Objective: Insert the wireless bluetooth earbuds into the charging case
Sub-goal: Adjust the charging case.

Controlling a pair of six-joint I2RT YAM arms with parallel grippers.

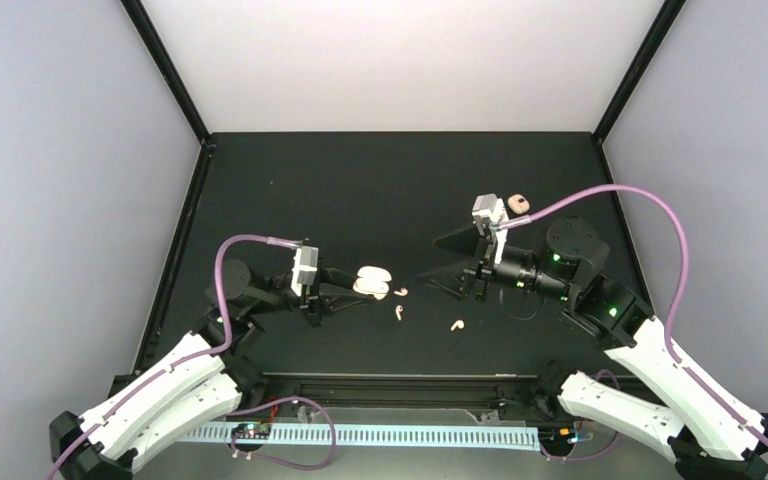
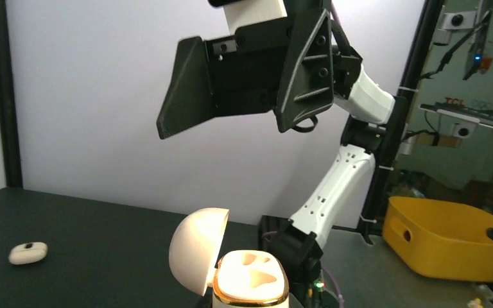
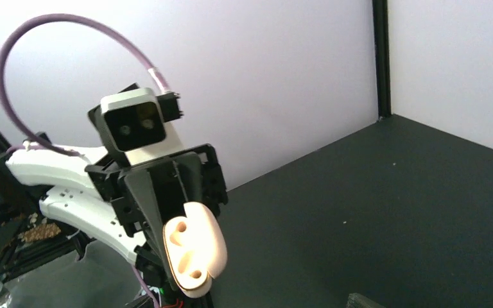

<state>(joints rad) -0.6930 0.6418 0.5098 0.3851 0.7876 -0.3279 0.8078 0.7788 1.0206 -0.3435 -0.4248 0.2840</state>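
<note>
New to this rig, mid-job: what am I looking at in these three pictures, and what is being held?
Two robot arms share a black table. The overhead picture looks down from behind them; each wrist picture looks across at the opposite arm. The left gripper is shut on the open charging case, its two sockets empty. The right gripper is open, holding nothing. Three earbuds lie loose on the table between the arms; a fourth small cream piece lies farther back, near the right wrist.
</note>
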